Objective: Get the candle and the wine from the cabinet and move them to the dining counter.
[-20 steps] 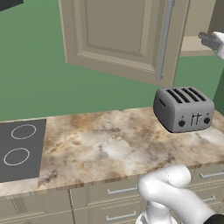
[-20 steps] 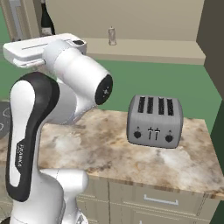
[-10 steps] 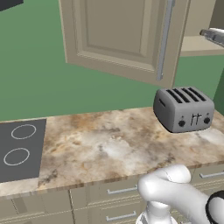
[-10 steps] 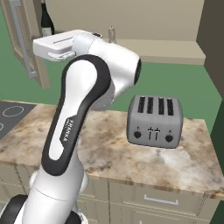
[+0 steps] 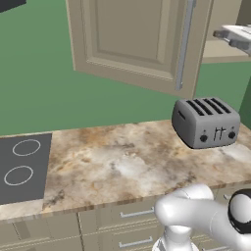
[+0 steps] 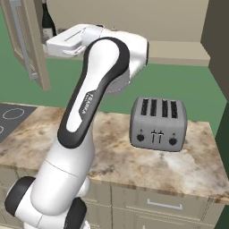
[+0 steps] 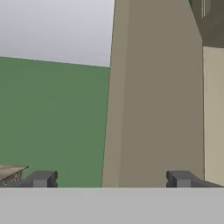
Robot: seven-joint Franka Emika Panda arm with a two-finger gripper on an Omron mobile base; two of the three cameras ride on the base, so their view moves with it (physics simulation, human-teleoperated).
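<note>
One wine (image 6: 47,23) bottle stands just behind the open hand (image 7: 109,179)

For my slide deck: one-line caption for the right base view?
Arm raised toward the open cabinet, wine inside; toaster on the worktop.
</note>
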